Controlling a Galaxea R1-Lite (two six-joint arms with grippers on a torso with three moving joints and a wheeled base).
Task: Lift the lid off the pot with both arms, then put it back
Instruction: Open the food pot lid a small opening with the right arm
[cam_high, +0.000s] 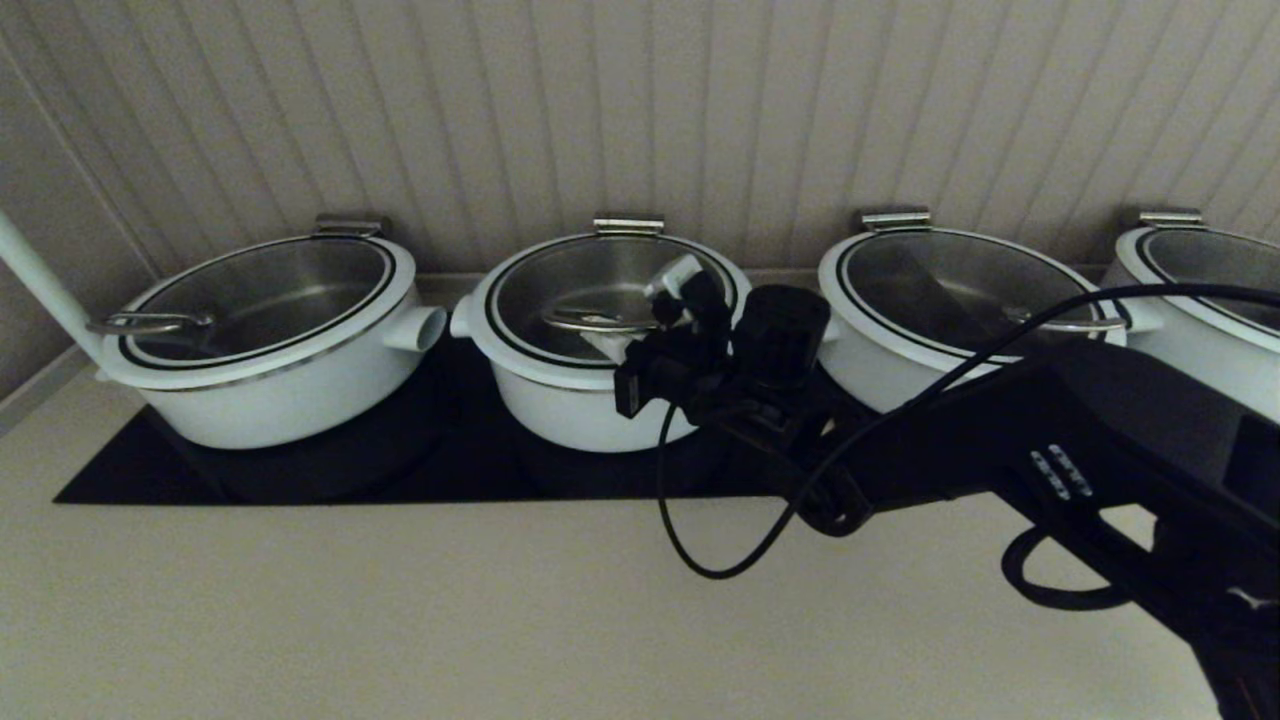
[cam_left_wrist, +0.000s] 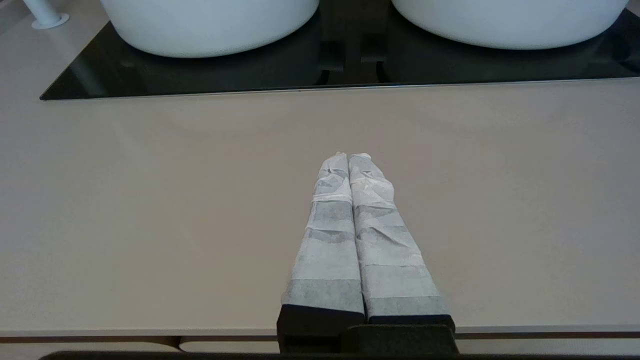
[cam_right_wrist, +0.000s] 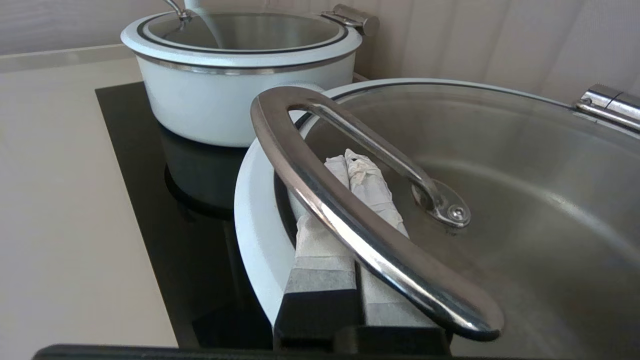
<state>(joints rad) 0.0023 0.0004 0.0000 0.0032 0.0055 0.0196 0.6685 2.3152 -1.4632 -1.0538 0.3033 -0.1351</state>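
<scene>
The pot (cam_high: 560, 400), white with stub handles, stands second from the left on the black cooktop. The lid (cam_high: 560, 275) lies on it, glass with a white rim and a curved steel handle (cam_high: 590, 320). My right gripper (cam_high: 660, 290) reaches in from the right and is at that handle. In the right wrist view the gripper (cam_right_wrist: 347, 160) is shut, its white-padded fingers together and passed under the steel handle (cam_right_wrist: 350, 220), above the glass (cam_right_wrist: 525, 200). My left gripper (cam_left_wrist: 348, 156) is shut and empty, low over the beige counter in front of the cooktop; it is out of the head view.
A wider lidded pot (cam_high: 270, 340) stands to the left, another (cam_high: 950, 300) to the right, and one more (cam_high: 1200, 290) at the far right. All sit on the black cooktop (cam_high: 300, 470) against the panelled wall. A white pole (cam_high: 40, 290) rises at far left. Beige counter (cam_high: 400, 620) lies in front.
</scene>
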